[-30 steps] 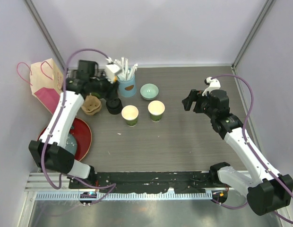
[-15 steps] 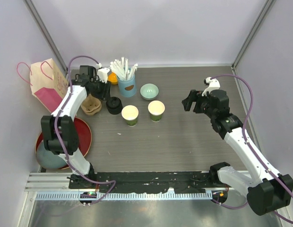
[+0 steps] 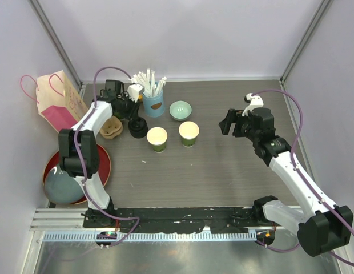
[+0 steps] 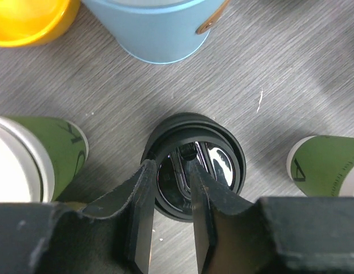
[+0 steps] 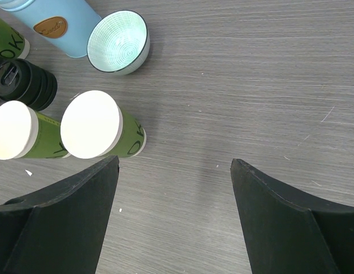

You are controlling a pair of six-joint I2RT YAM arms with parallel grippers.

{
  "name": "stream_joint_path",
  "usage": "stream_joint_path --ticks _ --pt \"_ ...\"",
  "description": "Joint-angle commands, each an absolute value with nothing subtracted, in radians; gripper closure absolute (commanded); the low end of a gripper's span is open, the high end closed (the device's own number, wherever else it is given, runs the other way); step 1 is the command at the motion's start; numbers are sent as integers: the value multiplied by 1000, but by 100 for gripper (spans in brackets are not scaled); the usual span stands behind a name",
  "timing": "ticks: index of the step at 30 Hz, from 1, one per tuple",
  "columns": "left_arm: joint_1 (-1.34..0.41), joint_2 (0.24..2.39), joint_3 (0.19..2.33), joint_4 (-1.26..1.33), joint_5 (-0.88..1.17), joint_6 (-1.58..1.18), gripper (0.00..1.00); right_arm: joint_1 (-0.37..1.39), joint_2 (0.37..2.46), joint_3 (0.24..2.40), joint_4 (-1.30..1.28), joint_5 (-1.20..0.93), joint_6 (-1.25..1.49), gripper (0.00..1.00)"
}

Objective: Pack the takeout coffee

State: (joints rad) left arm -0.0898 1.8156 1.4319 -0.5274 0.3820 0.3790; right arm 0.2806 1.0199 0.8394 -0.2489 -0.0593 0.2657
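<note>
hardly started, i'd say: both cups [image 3: 157, 138] stand open and lidless mid-table, well apart from the bag [image 3: 57, 103]. the left gripper [image 4: 171, 171] is just above the lids [image 4: 228, 154], fingers narrow, not yet astride the top rim. the right gripper [image 5: 174, 165] hangs wide, empty, near the cups.
</note>
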Motion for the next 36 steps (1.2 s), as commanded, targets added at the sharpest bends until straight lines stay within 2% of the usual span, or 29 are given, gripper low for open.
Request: stream_joint_path --ticks 1,8,20,30,36 --pt "-100 1835 1499 -511 419 474 67 284 1016 847 -229 -78 253 16" --pt "-101 1882 1558 -595 486 566 64 284 1006 831 -229 -81 252 16" --pt "-100 1950 1635 -771 506 699 67 285 997 825 -241 -90 239 15" --pt "-100 1993 1680 -796 491 706 66 284 999 822 -247 -104 238 16" --pt "-100 1931 1593 -755 454 707 65 285 1005 824 -248 -107 233 15"
